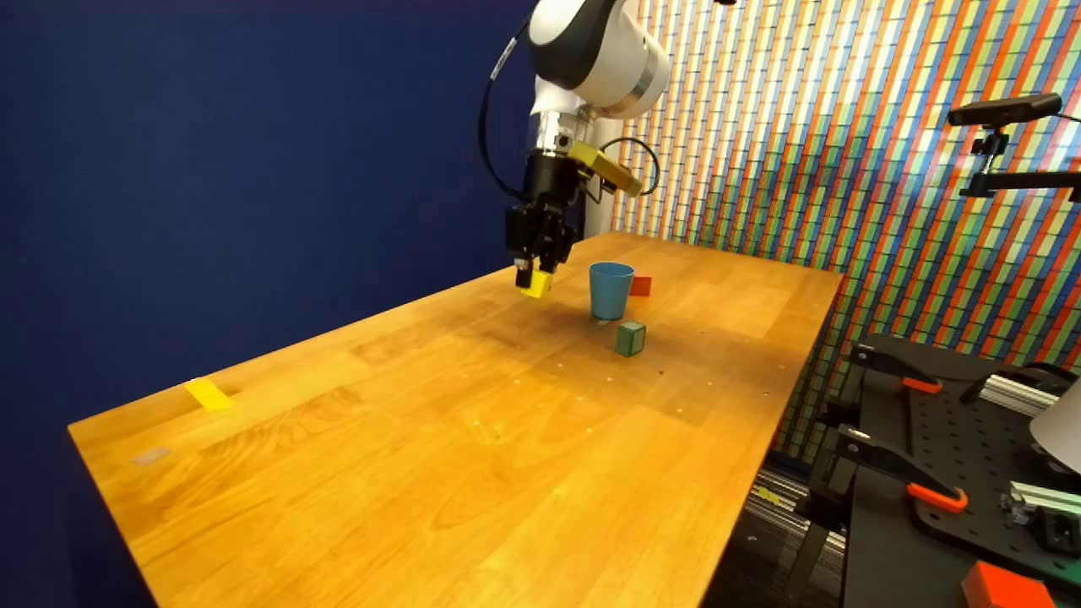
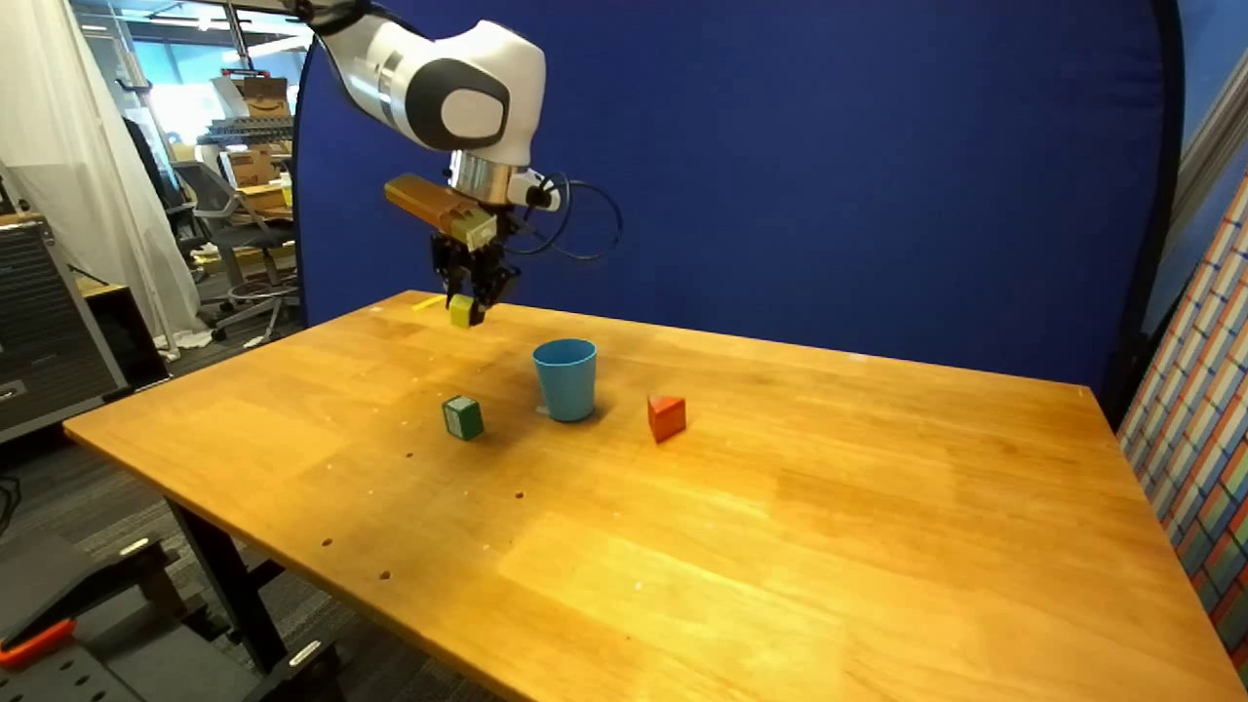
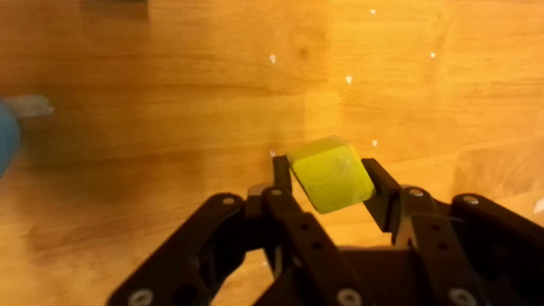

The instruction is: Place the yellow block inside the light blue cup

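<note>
Holding the bright yellow cube-shaped block (image 3: 333, 182) clear of the wooden counter (image 2: 877, 546), I have my black two-fingered pincer (image 3: 330, 175) clenched on it, and in the wrist view I can see the block sitting askew in that grip. It hangs off to one side of the light blue tapered cup (image 2: 565, 385), outside it; the cup stands upright on the counter, and the wrist view gives me only a rounded bit of it, cut off at the left edge. In an exterior view I see a small dark green cube-shaped block (image 2: 463, 417) near the cup but apart from it, and an orange-red wedge-shaped block (image 2: 667, 419) also near and apart, with the cup roughly between the two. A flat yellow tape strip (image 1: 209, 393) lies near an edge of the counter, well apart from the cup
</note>
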Tool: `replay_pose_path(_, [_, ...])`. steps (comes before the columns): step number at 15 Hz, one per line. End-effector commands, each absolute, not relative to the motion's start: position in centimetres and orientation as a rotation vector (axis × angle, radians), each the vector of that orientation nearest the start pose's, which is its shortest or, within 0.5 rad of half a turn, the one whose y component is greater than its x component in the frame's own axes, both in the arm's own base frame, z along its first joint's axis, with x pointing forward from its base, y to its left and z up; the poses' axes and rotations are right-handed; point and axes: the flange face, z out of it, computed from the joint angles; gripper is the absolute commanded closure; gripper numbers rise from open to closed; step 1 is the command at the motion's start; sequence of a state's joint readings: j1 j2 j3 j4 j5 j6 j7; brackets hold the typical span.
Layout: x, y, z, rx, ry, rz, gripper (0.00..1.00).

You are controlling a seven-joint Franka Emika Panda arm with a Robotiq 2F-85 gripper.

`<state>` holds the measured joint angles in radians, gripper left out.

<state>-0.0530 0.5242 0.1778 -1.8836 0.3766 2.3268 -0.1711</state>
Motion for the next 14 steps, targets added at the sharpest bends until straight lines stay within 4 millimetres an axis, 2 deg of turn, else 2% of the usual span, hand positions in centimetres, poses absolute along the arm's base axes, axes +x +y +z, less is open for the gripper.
replay_pose_path(1, [61.7,5.1,28.8,-2.786,0.111,-0.034,0.8])
replay_pose_path(4, [61.6,1.2,31.1,-2.804,0.282,-0.148,0.8])
replay_pose_path(6, [61.5,-1.5,31.5,-2.796,0.381,-0.183,0.8])
replay_pose_path(11, [61.0,-6.9,29.2,-2.759,0.549,-0.149,0.8])
replay_pose_path(14, [60.0,-9.0,27.1,-2.722,0.63,-0.096,0.8])
